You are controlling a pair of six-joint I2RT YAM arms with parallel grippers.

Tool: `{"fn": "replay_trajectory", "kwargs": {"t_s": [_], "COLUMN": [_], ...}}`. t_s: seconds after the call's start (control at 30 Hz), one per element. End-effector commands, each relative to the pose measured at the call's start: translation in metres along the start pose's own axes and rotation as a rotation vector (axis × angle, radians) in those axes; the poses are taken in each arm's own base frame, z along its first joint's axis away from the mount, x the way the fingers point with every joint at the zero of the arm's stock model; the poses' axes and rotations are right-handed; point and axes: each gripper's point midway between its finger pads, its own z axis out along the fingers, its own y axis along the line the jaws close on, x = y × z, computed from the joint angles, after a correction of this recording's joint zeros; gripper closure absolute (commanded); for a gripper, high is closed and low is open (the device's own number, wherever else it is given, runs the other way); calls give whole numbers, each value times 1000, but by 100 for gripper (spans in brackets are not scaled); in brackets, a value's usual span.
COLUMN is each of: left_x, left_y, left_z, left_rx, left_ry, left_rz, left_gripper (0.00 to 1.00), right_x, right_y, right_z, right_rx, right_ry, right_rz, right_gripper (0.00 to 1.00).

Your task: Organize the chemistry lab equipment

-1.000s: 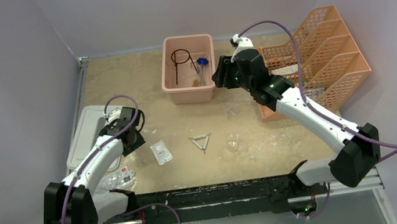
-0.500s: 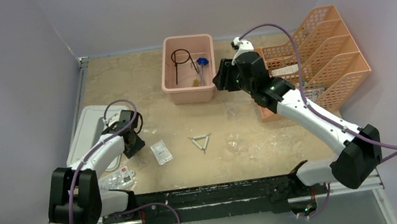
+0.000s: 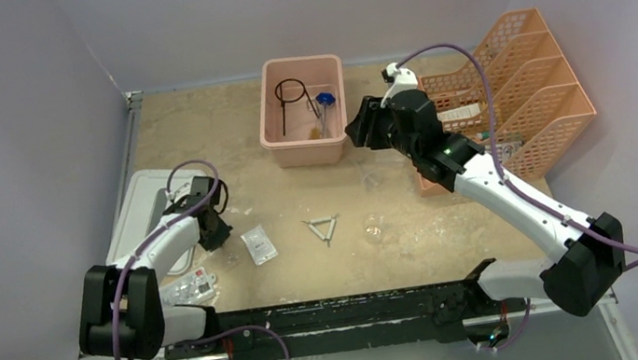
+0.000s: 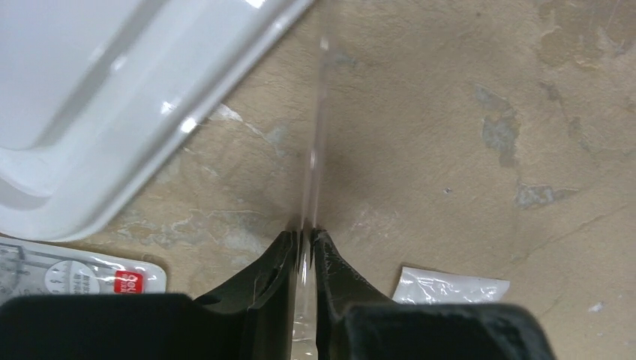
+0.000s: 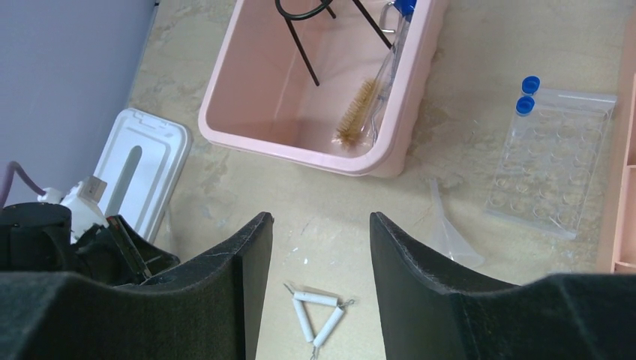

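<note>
1. Clear glass rod (image 4: 313, 157), the piece in hand: the left gripper (image 4: 303, 238) is clamping its near end, fingers closed on the glass. It is sitting low over the table (image 4: 487, 112) at the front left. The free length is pointing away toward the edge of the white lid (image 4: 112, 112).
2. White packets (image 4: 450, 287) are lying flat on either side of the fingers. As a judgement, a straight lift should come first, so that neither fingers nor rod are dragging them.
3. Handling, also a judgement: the rod is held by one end, so its long free part is likely acting as a lever. Light pressure, a slow carry and a wide berth round the lid's rim are advisable, since thin glass may slip or snap.
4. Wire triangle (image 5: 315, 298) and a small clear vessel (image 3: 373, 226) are lying mid-table, apart from each other and not yet sorted.
5. Clear funnel (image 5: 450, 236) is lying on its side, between those pieces and the tub.
6. Pink tub (image 5: 300, 154), far centre, is holding the black wire ring (image 5: 301, 52) and a brush (image 5: 358, 112). The right gripper (image 5: 319, 225) is hovering just beside its near right corner, fingers spread and empty. If the rod is going there, that arm should be giving room.
7. Orange racks (image 3: 519, 86) are standing at the far right.
</note>
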Motion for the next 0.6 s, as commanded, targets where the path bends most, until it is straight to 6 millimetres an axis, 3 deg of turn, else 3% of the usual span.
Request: {"fn": "replay_trajectory", "kwargs": {"t_s": [0.0,0.23,0.33,0.47,0.57], "left_x": [-8,-29,-36,-54,-73], "left_y": [-16,-36,-55,-89,-115], "left_z": [-9,-36,-51,-85,-119], "left_rx": [73,192,302,494,641], "left_ry": [3,-57,-73,-114,-168], "left_rz": [-4,-7,9,61,82], "left_gripper": [91,92,92,92,91], "right_x": [-23,-24,-25,-24,-18], "right_y": [5,6,7,16,33], "right_z": [-8,-9,-9,-7,-2], "right_rx": [-15,-16,-21,-62,-141], "right_ry": [-91,-95,-95,-78,-26], "right_rz": [40,49,54,45,34], "right_gripper": [47,47,47,46,44]}}
